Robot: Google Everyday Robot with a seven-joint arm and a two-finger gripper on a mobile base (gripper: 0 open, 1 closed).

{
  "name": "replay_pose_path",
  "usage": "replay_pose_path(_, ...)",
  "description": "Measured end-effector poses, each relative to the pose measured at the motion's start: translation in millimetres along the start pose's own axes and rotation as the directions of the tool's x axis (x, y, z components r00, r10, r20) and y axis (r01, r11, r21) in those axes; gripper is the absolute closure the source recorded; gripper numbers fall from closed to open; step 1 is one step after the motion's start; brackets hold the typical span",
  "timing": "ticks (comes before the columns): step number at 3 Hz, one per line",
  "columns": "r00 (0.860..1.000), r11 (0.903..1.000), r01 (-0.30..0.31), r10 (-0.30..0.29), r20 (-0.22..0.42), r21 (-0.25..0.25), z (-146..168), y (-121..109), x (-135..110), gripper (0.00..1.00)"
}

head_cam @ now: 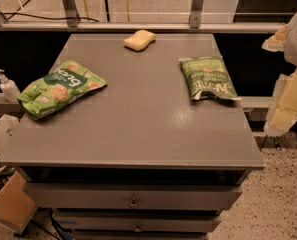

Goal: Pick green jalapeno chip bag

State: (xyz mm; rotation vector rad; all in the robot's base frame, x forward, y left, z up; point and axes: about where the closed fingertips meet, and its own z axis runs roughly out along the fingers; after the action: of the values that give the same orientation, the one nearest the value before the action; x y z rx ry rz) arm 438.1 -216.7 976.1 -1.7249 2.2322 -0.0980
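The green jalapeno chip bag is a darker olive-green bag with white slanted lettering. It lies flat on the right side of the grey table, near the right edge. My gripper shows as pale cream and white parts at the right edge of the camera view. It is off the table's right side, to the right of the bag and apart from it, and holds nothing that I can see.
A brighter lime-green snack bag with round cracker pictures lies at the table's left. A yellow sponge sits at the back middle. A pump bottle stands on a ledge left of the table. A cardboard box is on the floor at lower left. Drawers face front.
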Motion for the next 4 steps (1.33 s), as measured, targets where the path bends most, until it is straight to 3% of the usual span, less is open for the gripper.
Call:
replay_pose_path(2,0.999,0.9995,0.031,-0.031,0.038,0.012,3.7,0.3,-6.6,0.0)
replay_pose_path(4,0.98,0.9953,0.078,-0.087,0.179,0.057,49.2,-21.3,-27.1,0.0)
